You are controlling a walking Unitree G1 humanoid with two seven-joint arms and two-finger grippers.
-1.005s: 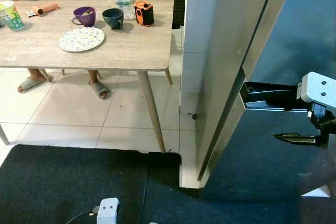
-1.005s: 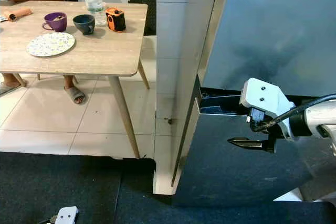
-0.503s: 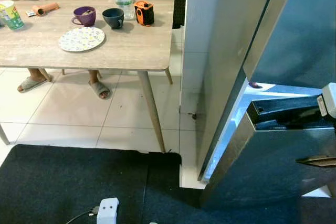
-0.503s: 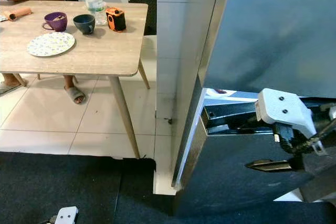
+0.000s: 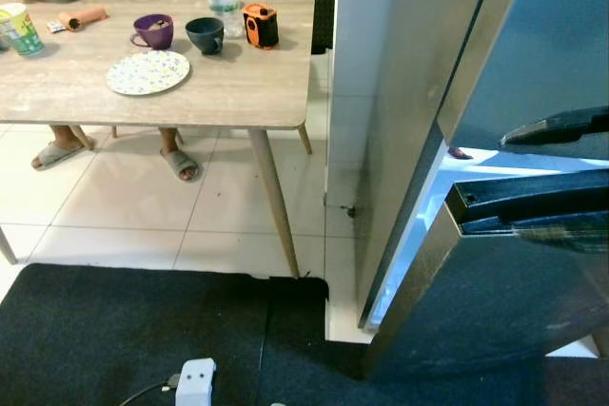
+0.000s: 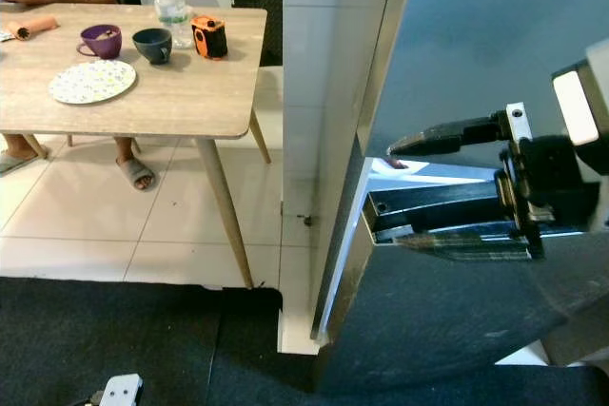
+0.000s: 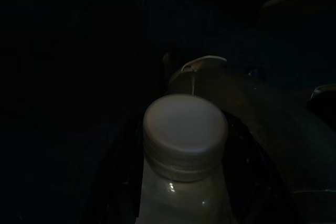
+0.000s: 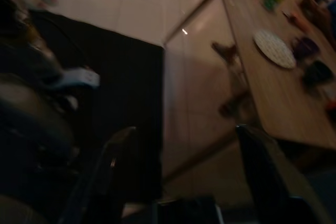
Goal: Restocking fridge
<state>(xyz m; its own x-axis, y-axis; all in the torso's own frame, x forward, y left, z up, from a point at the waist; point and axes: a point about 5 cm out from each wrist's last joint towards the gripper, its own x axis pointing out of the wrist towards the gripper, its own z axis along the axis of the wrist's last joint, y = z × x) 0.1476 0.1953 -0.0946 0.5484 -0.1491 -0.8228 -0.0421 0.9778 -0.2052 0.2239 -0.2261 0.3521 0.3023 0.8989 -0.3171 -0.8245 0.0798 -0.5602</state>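
Observation:
The steel fridge stands at the right. Its lower door hangs ajar under the shut upper door, and a lit strip of the interior shows between them. My right gripper is open in front of that gap, one black finger above the door's top edge and one level with it. In the right wrist view both fingers stand wide apart with nothing between them. The dark left wrist view shows a clear bottle with a white cap sitting between my left gripper's fingers.
A wooden table at the left carries a plate, two mugs, a water bottle and an orange item. A person sits at its far side, feet under it. A black mat with my left gripper's white camera housing over it lies in front. A tiled pillar borders the fridge.
The lower fridge door has swung from shut to ajar, showing the lit interior. My right gripper has risen from in front of the door face to the level of its top edge.

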